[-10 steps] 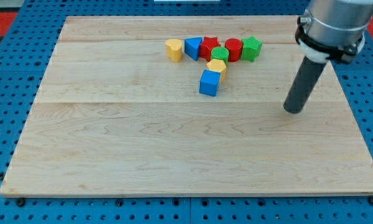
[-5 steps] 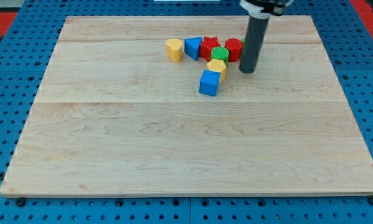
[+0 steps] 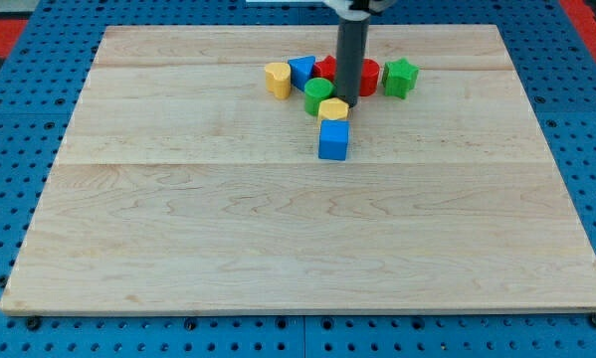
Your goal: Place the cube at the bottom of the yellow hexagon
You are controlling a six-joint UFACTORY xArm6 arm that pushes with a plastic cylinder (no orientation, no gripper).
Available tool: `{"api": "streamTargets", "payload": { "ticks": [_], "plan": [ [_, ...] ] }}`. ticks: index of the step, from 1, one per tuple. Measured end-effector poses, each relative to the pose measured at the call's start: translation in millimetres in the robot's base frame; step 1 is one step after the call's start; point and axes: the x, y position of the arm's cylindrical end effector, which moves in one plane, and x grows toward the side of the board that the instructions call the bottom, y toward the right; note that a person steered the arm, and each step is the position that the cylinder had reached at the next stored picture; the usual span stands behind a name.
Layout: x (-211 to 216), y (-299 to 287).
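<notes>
In the upper middle of the frame, my tip (image 3: 346,103) stands at the end of the dark rod, which comes down from the top edge; the rod ends plain, with nothing that opens or closes, and it holds nothing. The tip sits at the upper right edge of the yellow hexagon (image 3: 332,109), touching or all but touching it; which cannot be told. Just left of the tip and above the hexagon lies a green round block (image 3: 317,94), against the hexagon's upper left side. Directly under the hexagon, at its bottom edge and seemingly in contact, lies the blue cube (image 3: 333,140), the lowest block of the group. Behind the rod, partly hidden by it, lie two red blocks: one on its left (image 3: 326,68), shape unclear, and a red cylinder (image 3: 368,76) on its right. Further right, just beside the cylinder, is a green star-shaped block (image 3: 401,77). Left of the rod is a blue block (image 3: 300,70), shape unclear, and beside it, at the group's left end, a yellow heart-shaped block (image 3: 277,79). All rest on the wooden board (image 3: 278,249), upon a blue perforated table (image 3: 9,149).
</notes>
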Motion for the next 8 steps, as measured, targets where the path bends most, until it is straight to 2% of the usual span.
{"api": "streamTargets", "payload": {
  "ticks": [2,3,5,6,7,8],
  "plan": [
    [33,62],
    [55,39],
    [47,-60],
    [58,-61],
    [72,-36],
    [57,-44]
  ]
}}
